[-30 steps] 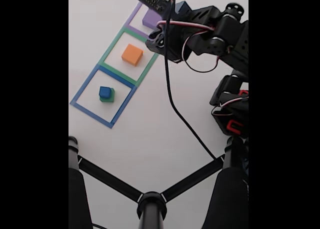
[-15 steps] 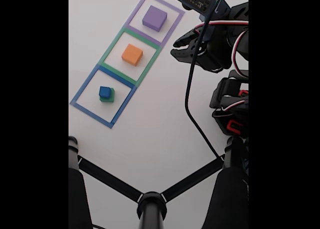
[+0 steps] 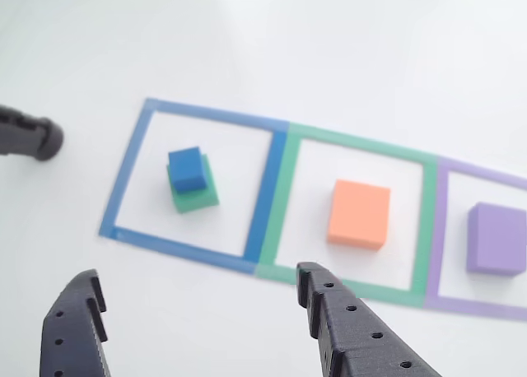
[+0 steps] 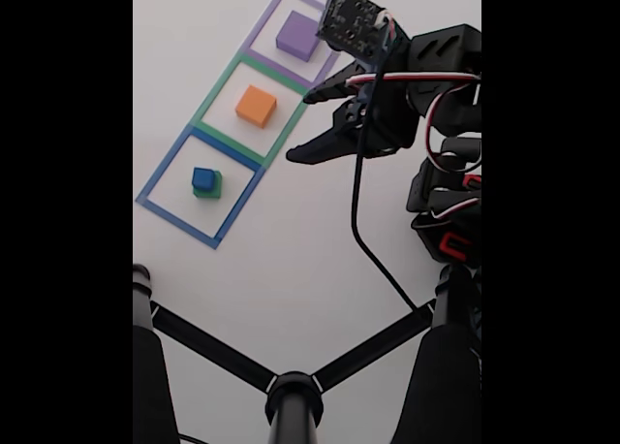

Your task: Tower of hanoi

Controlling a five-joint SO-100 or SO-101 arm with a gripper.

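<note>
White tabletop [image 4: 291,260] carries a row of three taped square outlines, and the middle one, the green outline [image 3: 282,202] [image 4: 215,87], serves as the marker for everything else. Inside it sits the orange block [image 3: 359,213] [image 4: 256,106], flat on the surface and apart from the tape on every side. In the other view the blue outline [image 3: 123,179] adjoins the green outline on the left, sharing an edge with it, and holds the green block [image 3: 196,193] with the blue cube [image 3: 188,169] stacked on top, the cube turned slightly askew so a strip of green shows below and to the right. On the opposite side of the green outline lies the purple outline [image 3: 436,237] [image 4: 260,25], with the purple block [image 3: 496,238] [image 4: 297,35] resting inside it. In the fixed view the blue cube [image 4: 202,178] again sits on the green block [image 4: 211,190] within the blue outline [image 4: 153,182], below the green outline. The gripper [image 3: 198,311] [image 4: 302,124] hangs above the table just beside the green outline, its two black fingers [image 3: 350,332] spread wide apart and holding nothing; in the fixed view its tips point toward the outline's right-hand edge. A black tripod [image 4: 291,391] stands well apart from the green outline, at the bottom of the fixed view.
</note>
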